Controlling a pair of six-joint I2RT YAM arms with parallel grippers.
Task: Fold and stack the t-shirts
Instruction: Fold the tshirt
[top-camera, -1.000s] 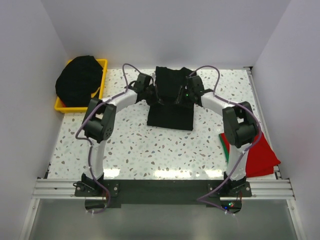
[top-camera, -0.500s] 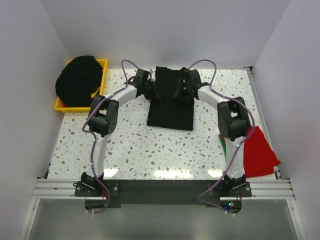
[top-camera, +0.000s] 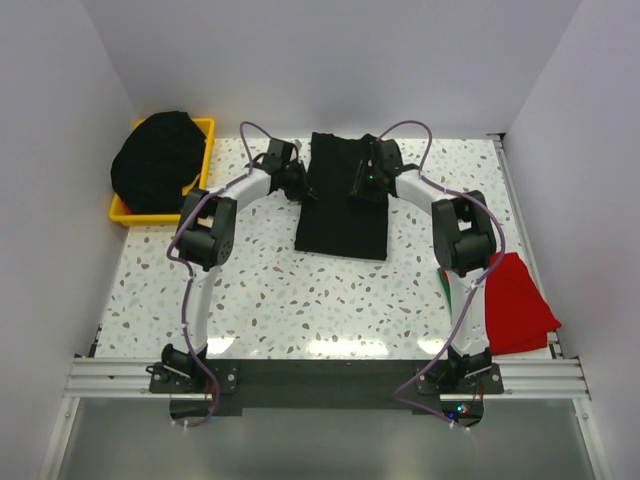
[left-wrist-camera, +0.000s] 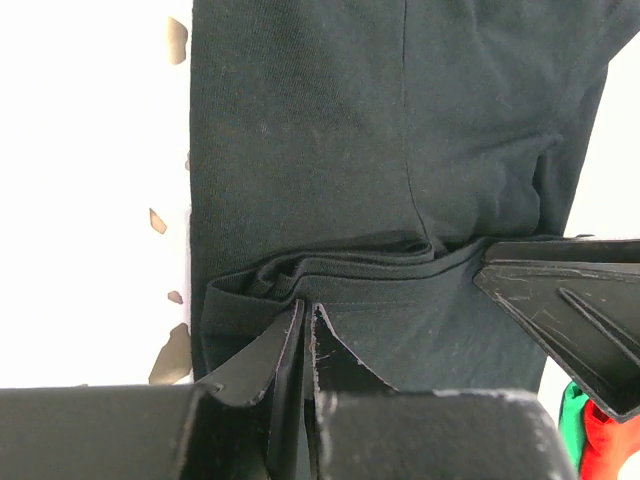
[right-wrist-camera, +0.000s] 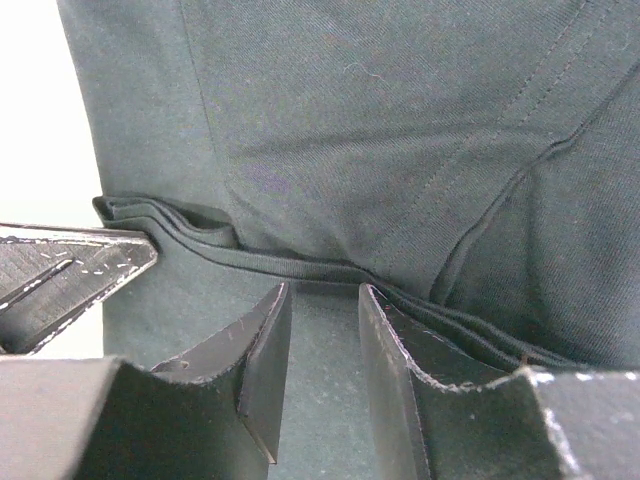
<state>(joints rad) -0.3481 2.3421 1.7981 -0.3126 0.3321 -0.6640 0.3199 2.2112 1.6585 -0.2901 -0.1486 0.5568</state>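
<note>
A black t-shirt (top-camera: 340, 215) lies folded at the back middle of the table, and fills the left wrist view (left-wrist-camera: 330, 130) and the right wrist view (right-wrist-camera: 380, 130). My left gripper (top-camera: 298, 182) is at its left edge, with the jaws pressed together on the bunched folded hem (left-wrist-camera: 308, 305). My right gripper (top-camera: 362, 185) is over the shirt's right part. It is open, with cloth showing flat between its fingers (right-wrist-camera: 325, 290). A red t-shirt (top-camera: 520, 305) lies at the table's right edge. More black shirts (top-camera: 155, 160) are heaped in the bin.
A yellow plastic bin (top-camera: 205, 150) stands at the back left corner. White walls close off the left, back and right sides. The right gripper's finger (left-wrist-camera: 570, 310) shows in the left wrist view, and the left one's (right-wrist-camera: 70, 270) in the right wrist view.
Both arms have reached farther toward the back wall. The raised upper part of the black shirt has come down and now lies flatter on the table.
</note>
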